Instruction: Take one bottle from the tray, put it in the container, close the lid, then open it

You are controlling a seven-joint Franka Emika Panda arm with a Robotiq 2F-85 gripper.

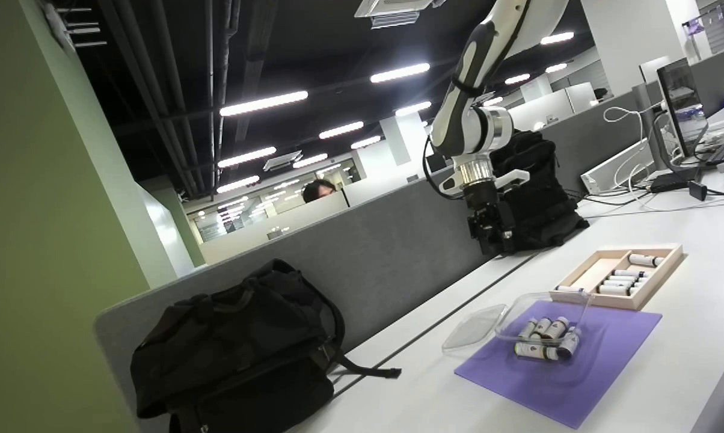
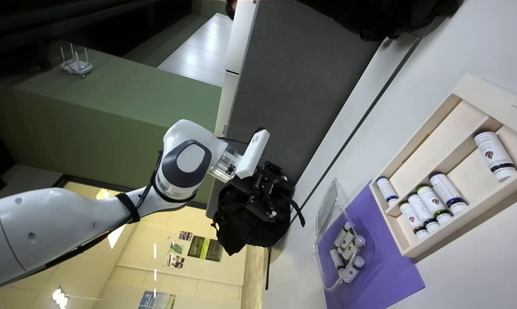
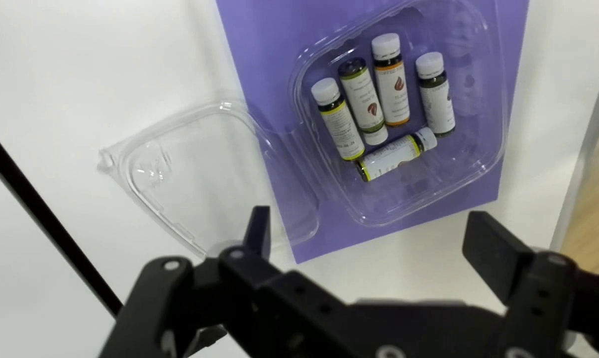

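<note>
The clear plastic container (image 3: 461, 154) sits on a purple sheet and holds several small bottles (image 3: 392, 92) with white labels; they lie on their sides. Its clear lid (image 3: 200, 169) is open and lies flat to one side, also seen in both exterior views (image 1: 473, 329) (image 2: 327, 207). The light wooden tray (image 2: 439, 131) holds several more bottles (image 2: 494, 152) in its compartments; it also shows in an exterior view (image 1: 590, 273). My gripper (image 3: 369, 219) is open and empty, pointing down, raised above the table and apart from the container and lid; it shows in both exterior views (image 1: 492, 240) (image 2: 278, 192).
The purple sheet (image 1: 602, 373) lies under the container on the white table (image 1: 410, 385). A grey partition (image 1: 386, 240) runs along the table's back. Black backpacks (image 1: 236, 349) (image 1: 536, 198) stand against it. A monitor (image 1: 681, 108) and cables are farther along.
</note>
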